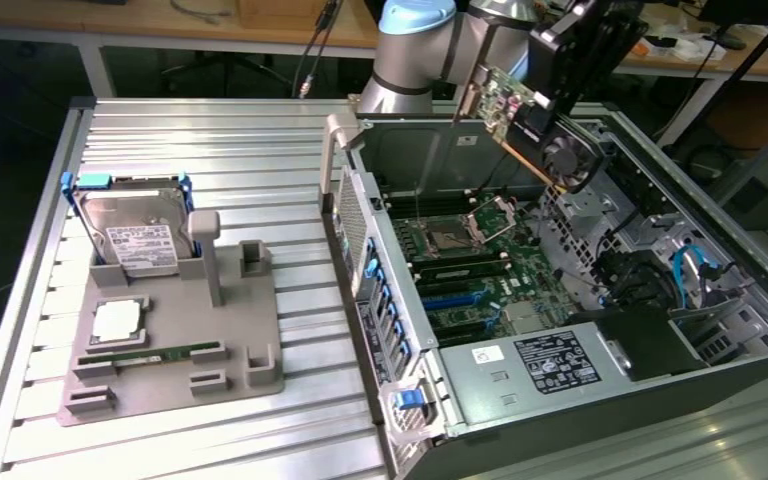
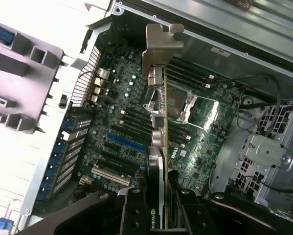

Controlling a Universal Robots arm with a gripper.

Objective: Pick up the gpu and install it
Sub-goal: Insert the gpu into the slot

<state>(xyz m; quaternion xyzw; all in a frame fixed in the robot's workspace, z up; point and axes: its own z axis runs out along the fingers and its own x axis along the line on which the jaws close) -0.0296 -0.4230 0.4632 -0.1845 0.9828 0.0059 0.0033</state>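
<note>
My fingers are part-closed and clamped on one gpu, one finger on each face. The card hangs tilted over one open computer case, above its motherboard, not seated in any slot. Near the edge of the surface at the exterior view's left stands one grey holder, carrying one hard drive, one processor and one RAM stick.

I am looking at a ribbed metal table that is carrying a grey parts holder on the exterior view's left and an open computer case beside it.
</note>
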